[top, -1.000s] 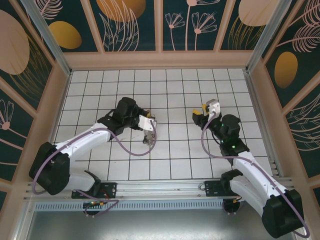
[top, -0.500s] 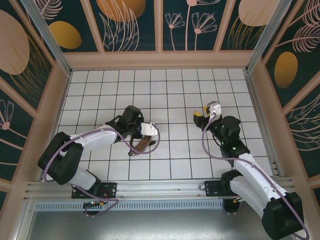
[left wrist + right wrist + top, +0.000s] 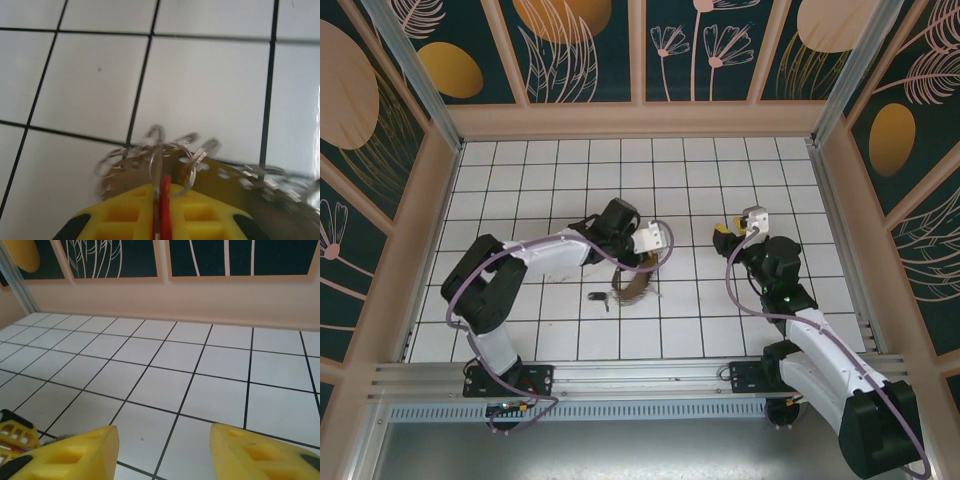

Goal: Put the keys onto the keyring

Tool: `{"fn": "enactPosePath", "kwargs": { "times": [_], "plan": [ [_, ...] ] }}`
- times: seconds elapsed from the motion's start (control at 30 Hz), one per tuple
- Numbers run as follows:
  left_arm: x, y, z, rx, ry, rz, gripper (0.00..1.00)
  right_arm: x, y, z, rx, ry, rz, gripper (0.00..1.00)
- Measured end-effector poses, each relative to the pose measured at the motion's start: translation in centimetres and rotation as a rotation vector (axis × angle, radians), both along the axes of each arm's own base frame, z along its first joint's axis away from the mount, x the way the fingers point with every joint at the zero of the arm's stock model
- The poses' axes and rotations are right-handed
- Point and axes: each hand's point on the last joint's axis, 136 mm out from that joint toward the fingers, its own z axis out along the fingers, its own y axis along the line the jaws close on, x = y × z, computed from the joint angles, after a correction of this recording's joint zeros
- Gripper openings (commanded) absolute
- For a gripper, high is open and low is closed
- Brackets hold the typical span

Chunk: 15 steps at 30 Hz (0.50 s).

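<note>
Keyring (image 3: 632, 286): thin silvery hoop; red plastic tag (image 3: 164, 200) between left yellow jaws.

Overhead camera looks down; both wrist cameras skim low over the same tiles (image 3: 520, 170).

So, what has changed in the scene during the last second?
The left gripper swept to the right across the tiles, carrying the keyring, which hangs from its closed jaws. The right gripper kept almost the same place, jaws open and empty.
</note>
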Motion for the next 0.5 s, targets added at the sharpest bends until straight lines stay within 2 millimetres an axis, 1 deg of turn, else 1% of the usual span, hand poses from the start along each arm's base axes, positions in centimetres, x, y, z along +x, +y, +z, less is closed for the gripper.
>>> {"fn": "enactPosePath", "kwargs": {
  "times": [0.1, 0.2, 0.27, 0.33, 0.4, 0.43, 0.47, 0.5],
  "plan": [
    [0.3, -1.0, 0.5, -0.017, 0.072, 0.047, 0.27, 0.2, -0.7, -0.3, 0.016, 0.005, -0.028, 0.52],
    [0.6, -1.9, 0.2, -0.012, 0.140, 0.076, 0.30, 0.5, -1.6, -0.8, 0.042, 0.012, -0.063, 0.52],
    [0.6, -2.0, -0.4, 0.001, 0.174, 0.093, 0.30, 0.6, -2.3, -1.2, 0.060, 0.018, -0.087, 0.52],
    [0.3, -1.8, -1.0, 0.014, 0.207, 0.112, 0.31, 0.7, -2.8, -1.4, 0.069, 0.022, -0.106, 0.53],
    [0.2, -1.7, -1.0, 0.008, 0.218, 0.130, 0.38, 0.9, -3.3, -1.1, 0.073, 0.013, -0.126, 0.55],
    [0.1, -1.6, -0.8, -0.004, 0.221, 0.142, 0.39, 1.0, -3.6, -1.0, 0.075, 0.007, -0.138, 0.73],
    [-0.1, -1.4, -0.4, -0.018, 0.220, 0.155, 0.40, 1.0, -3.8, -0.8, 0.073, 0.000, -0.147, 0.97],
    [-0.3, -1.2, 0.4, -0.041, 0.211, 0.169, 0.40, 1.1, -4.1, -0.5, 0.073, -0.012, -0.161, 0.99]
  ]
}}
